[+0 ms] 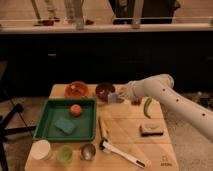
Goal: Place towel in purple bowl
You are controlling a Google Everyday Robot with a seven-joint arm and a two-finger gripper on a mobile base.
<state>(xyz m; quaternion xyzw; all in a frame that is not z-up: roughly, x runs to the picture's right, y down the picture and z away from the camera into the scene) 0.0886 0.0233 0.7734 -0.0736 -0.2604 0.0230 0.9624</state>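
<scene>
I see the wooden table (125,131) | purple bowl (103,90) upright near far edge, dark inside | gripper (120,96) just right of bowl's rim, clamped on towel (113,99) | towel a bunched pale grey lump beside the bowl; its long axis I can't make out.

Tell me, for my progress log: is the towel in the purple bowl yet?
Out: the gripper holds the towel beside the right rim of the purple bowl.
</scene>
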